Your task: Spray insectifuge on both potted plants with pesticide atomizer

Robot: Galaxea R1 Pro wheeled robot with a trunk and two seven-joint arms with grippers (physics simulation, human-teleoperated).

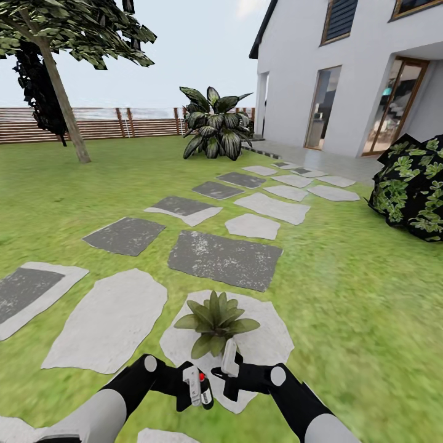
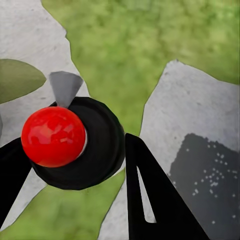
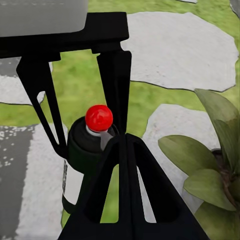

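Left gripper (image 1: 195, 386): mine, closed on the pesticide atomizer (image 1: 197, 381), one black finger (image 2: 150, 200) on either side of the bottle's dark cap (image 2: 95, 150). Bottle carried low in front of me, just above the near edge of a pale stepping stone (image 1: 271, 344). A round red knob (image 2: 53, 136) topped the cap; a small grey nozzle piece (image 2: 65, 87) stuck out beyond it.

Right gripper (image 1: 229, 369): mine, held just beside the left one, fingers pointing left toward the atomizer. Its two black fingers (image 3: 115, 75) stood together with nothing between them, so I recorded it as closed. Its wrist camera caught the atomizer (image 3: 82, 150) and red knob (image 3: 98, 118) beyond the fingers, close by; whether they touched, I could not tell.

Potted plant (image 1: 215, 319): one rosette of pointed green leaves, standing on the same pale stone, directly beyond both grippers and near them. Pot hidden under the leaves in the head view; broad leaves (image 3: 210, 165) showed beside my right fingers.

Surroundings: green lawn (image 1: 369, 295); a path of grey and whitish stepping stones (image 1: 224, 258) running toward a white house (image 1: 344, 74); a large striped-leaf plant (image 1: 215, 126) at the path's far end; a dark leafy bush (image 1: 412, 184) off to my right; a tree (image 1: 61, 61) and a brown slatted fence (image 1: 92, 123) at the far left.
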